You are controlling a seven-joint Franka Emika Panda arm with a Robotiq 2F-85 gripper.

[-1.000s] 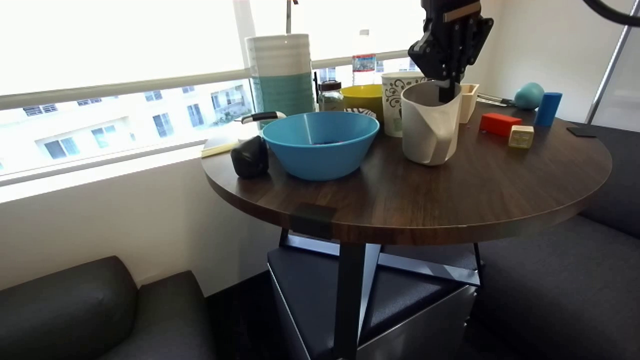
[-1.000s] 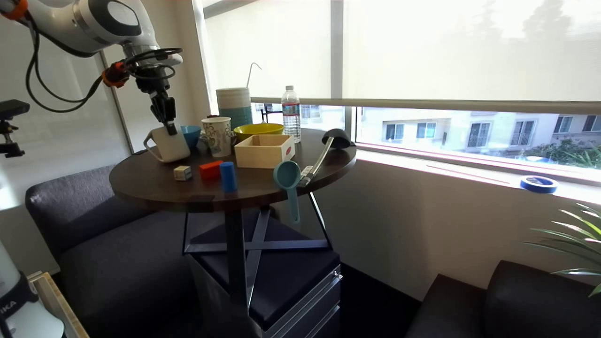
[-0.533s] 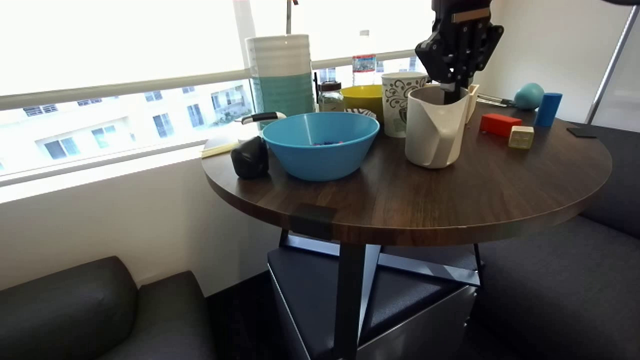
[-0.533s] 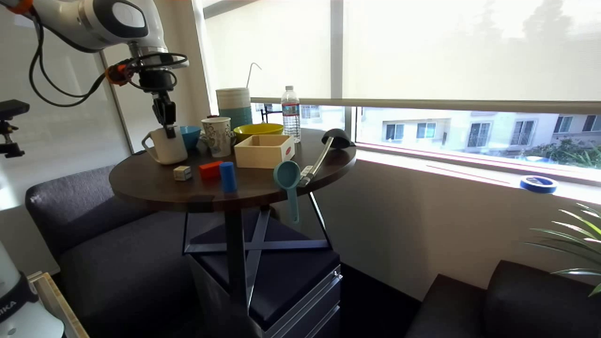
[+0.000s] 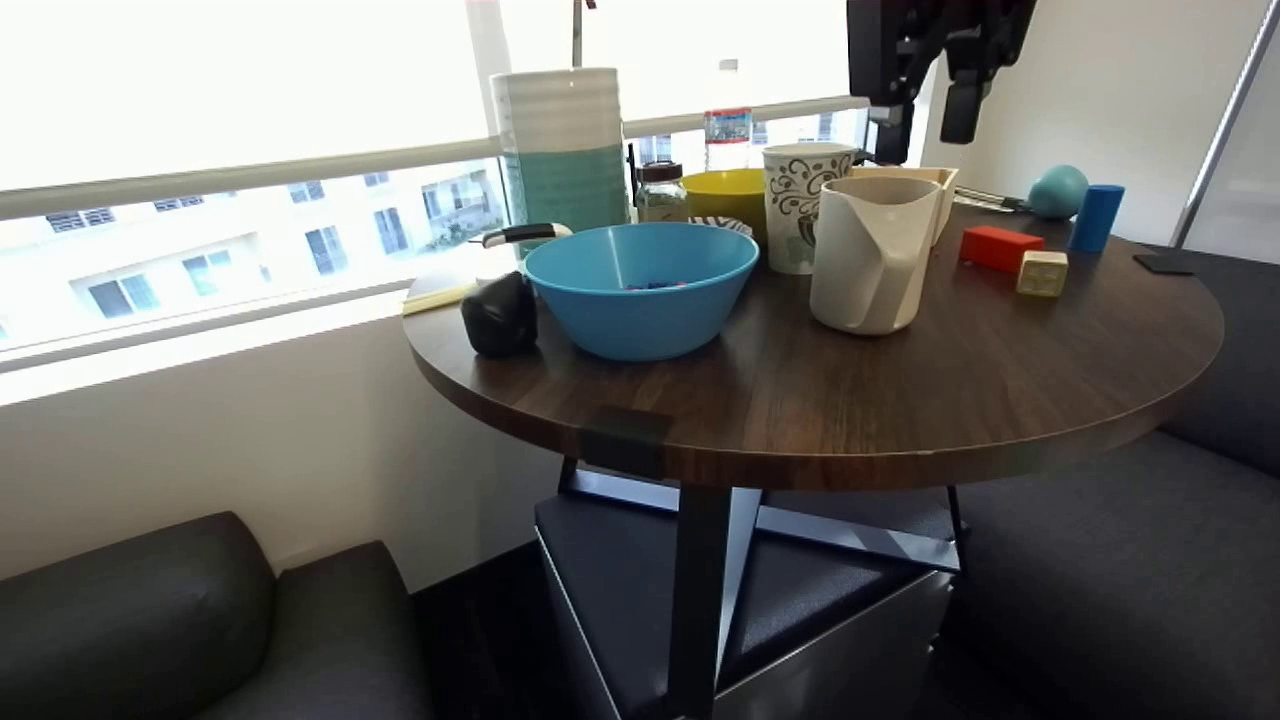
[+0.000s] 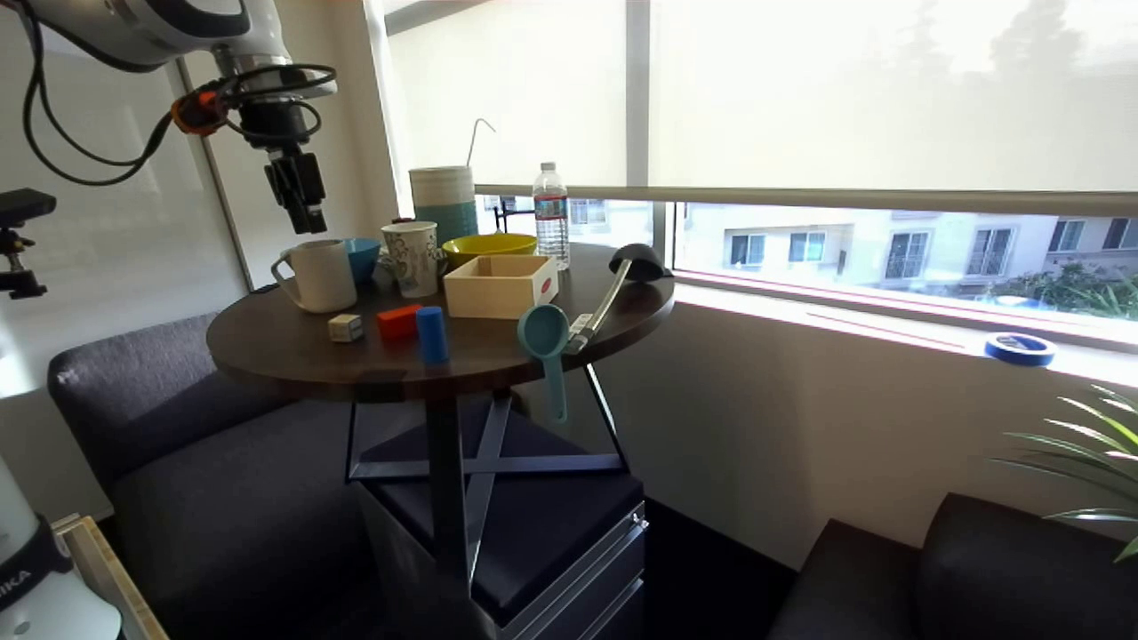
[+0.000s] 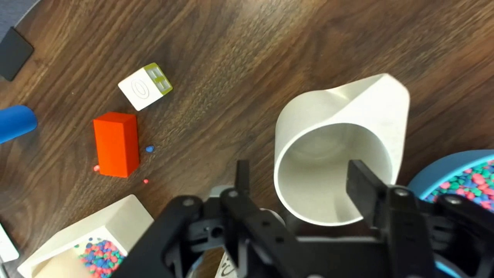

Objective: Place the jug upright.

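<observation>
In an exterior view the round wood-grain table [image 5: 1010, 400] has its edge at 6 o'clock from the cream-white jug [image 5: 845, 285], with a broad stretch of brown top between. The wide blue bowl [image 5: 635, 315] stands near the jug at 9 o'clock, a strip of wood separating their bases. A pale wooden box [image 6: 489, 298] sits apart from the jug at 3 o'clock in an exterior view.

The jug is upright on the table, mouth up, just below the black gripper [image 5: 925, 138], at 7 o'clock from its tips. The jaws stand apart above the rim. In the wrist view one finger [image 7: 242, 177] falls outside the mouth at 9 o'clock; the opposite one reaches over it from 4 o'clock.

At 3 o'clock in the wrist view the bowl runs out of frame, partly behind the gripper. In an exterior view the patterned cup [image 5: 800, 215], at 10 o'clock, is partly covered by the jug. The white cube [image 7: 139, 88] at 10 o'clock in the wrist view bears a ring: letter or number, I cannot tell.
</observation>
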